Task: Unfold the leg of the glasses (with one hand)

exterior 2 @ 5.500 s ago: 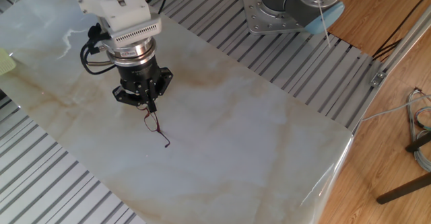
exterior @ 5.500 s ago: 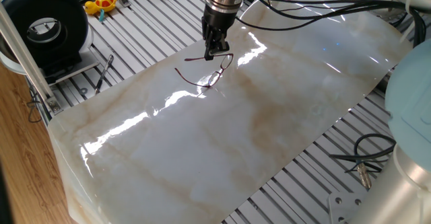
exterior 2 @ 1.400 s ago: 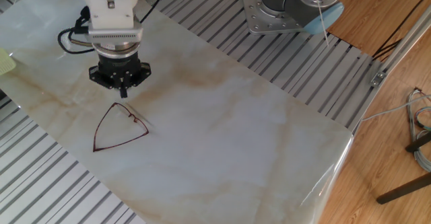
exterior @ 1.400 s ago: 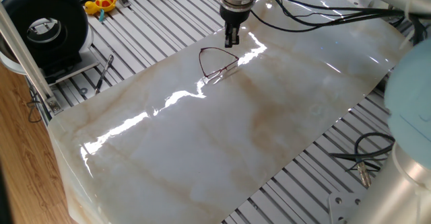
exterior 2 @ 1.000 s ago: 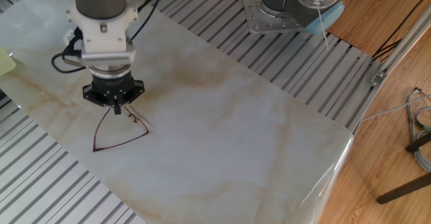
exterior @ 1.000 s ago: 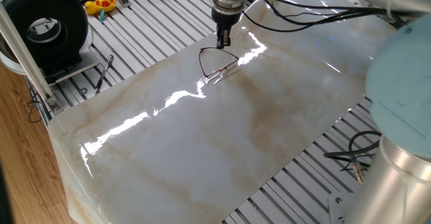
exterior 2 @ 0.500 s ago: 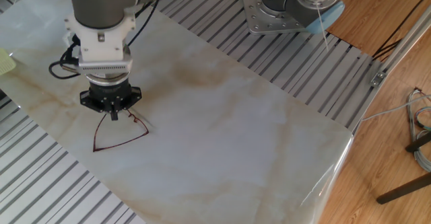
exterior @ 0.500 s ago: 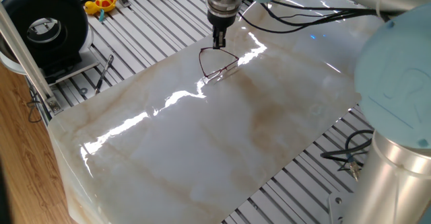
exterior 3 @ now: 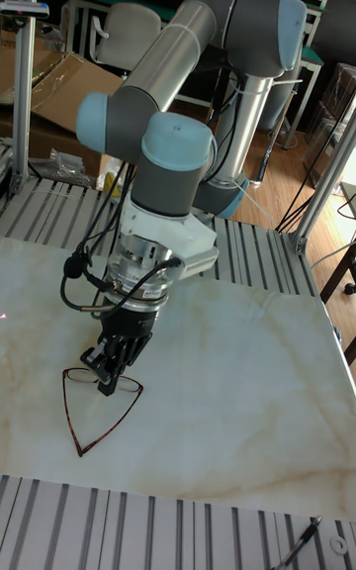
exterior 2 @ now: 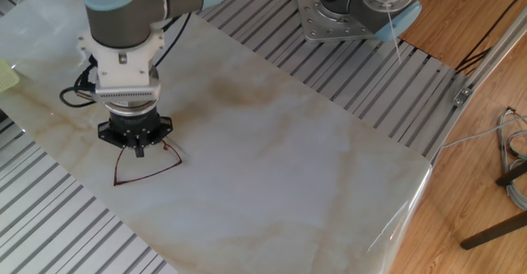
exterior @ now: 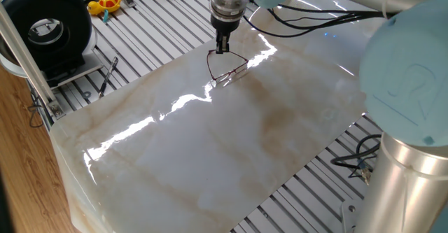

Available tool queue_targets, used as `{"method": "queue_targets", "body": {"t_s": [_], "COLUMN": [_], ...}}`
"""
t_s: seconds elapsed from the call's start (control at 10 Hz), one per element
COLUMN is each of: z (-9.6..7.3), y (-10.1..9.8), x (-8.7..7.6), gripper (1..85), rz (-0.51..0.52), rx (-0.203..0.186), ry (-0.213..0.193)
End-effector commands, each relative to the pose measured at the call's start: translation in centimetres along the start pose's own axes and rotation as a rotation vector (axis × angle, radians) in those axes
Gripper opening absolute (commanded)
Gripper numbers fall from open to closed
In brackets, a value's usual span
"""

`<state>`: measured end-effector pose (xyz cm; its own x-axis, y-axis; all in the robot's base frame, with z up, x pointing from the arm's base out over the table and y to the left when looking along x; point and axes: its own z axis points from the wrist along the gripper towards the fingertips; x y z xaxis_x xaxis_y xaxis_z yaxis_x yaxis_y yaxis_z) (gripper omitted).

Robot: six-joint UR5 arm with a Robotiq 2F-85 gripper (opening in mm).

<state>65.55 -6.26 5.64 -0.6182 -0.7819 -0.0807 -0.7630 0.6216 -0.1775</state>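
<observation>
1. Containers: nothing that holds other things is being shown on the marble-patterned sheet; the sheet is being borne by a slatted metal table.
2. The glasses are being seen lying on the sheet, near its edge (in the tall fixed view, at the lower left).
3. The gripper is being held pointing straight down over the lens end of the glasses, its tip held clear above the frame, not touching it.
4. The fingers are being kept close together, with no gap to be made out between them; the glasses are not being pinched.
5. A closed triangle is being drawn by the frame and its two arms, the arm tips meeting at a point well away from the gripper.
6. The long axis is being run from the lenses under the gripper out to that point, towards the near edge of the sheet in the tall fixed view.
7. A dark pen-like tool is being left on the slats, well apart from the glasses.
</observation>
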Motion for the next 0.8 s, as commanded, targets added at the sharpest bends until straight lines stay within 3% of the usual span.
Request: {"method": "queue_targets", "body": {"t_s": [0.0, 0.4, 0.7], "z": [0.4, 2.5, 1.8], "y": [-0.3, -0.7, -0.6], "x": [-0.4, -1.0, 0.2], "gripper": [1.3, 1.3, 1.3], "rz": [0.009, 0.002, -0.002], "rx": [0.0, 0.029, 0.028], "ry": [-0.018, -0.019, 0.009]}}
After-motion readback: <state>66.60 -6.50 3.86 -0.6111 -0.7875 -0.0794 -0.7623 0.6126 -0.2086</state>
